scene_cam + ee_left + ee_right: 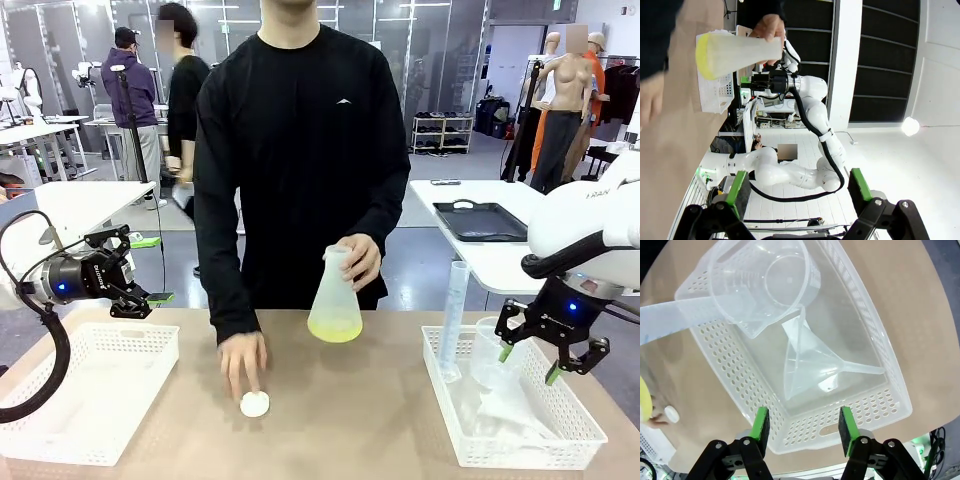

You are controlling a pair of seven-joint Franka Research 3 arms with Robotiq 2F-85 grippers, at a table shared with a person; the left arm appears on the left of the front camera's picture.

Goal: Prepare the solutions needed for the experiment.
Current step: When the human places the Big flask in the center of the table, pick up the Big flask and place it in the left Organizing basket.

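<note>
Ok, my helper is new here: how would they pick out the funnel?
Go to the white basket at the table's right end. The funnel lies on its side there beside the clear jug; it alone is a cone with a narrow spout.

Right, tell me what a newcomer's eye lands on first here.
The frosted conical flask with shallow yellow-green solution, held in the person's hand at mid-table. Then the other hand at a small white cap, and the right gripper open over a basket of clear labware.

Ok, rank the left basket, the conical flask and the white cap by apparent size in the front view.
Largest: left basket.
Then conical flask, held farther back, yet clearly smaller.
Smallest: white cap.
</note>
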